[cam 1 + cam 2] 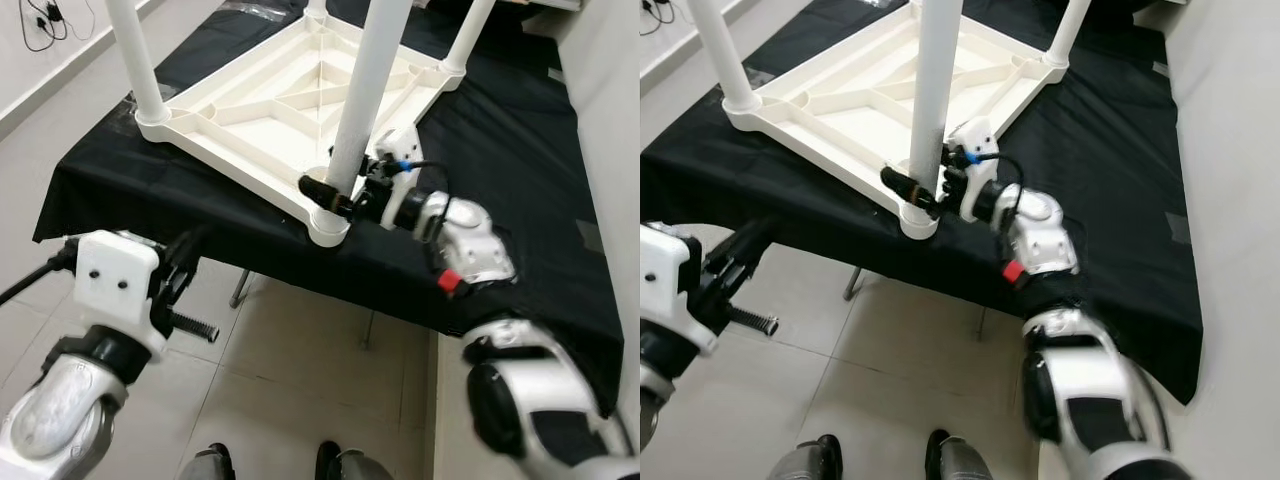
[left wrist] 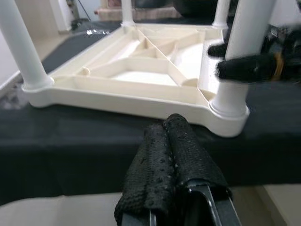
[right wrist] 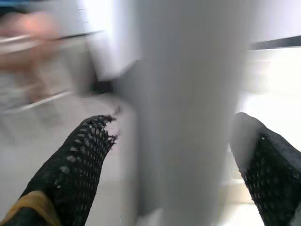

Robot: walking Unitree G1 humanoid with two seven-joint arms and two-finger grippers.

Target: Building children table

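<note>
Covering the bench, black cloth (image 1: 520,150); pale tiled floor (image 1: 300,380)

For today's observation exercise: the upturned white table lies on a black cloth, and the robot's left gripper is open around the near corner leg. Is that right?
One detail is wrong: the right gripper, not the left, is open around the near corner leg, as the left eye view shows. The left gripper hangs in front of the cloth's edge, fingers together. The upturned white table does lie on the black cloth.
</note>
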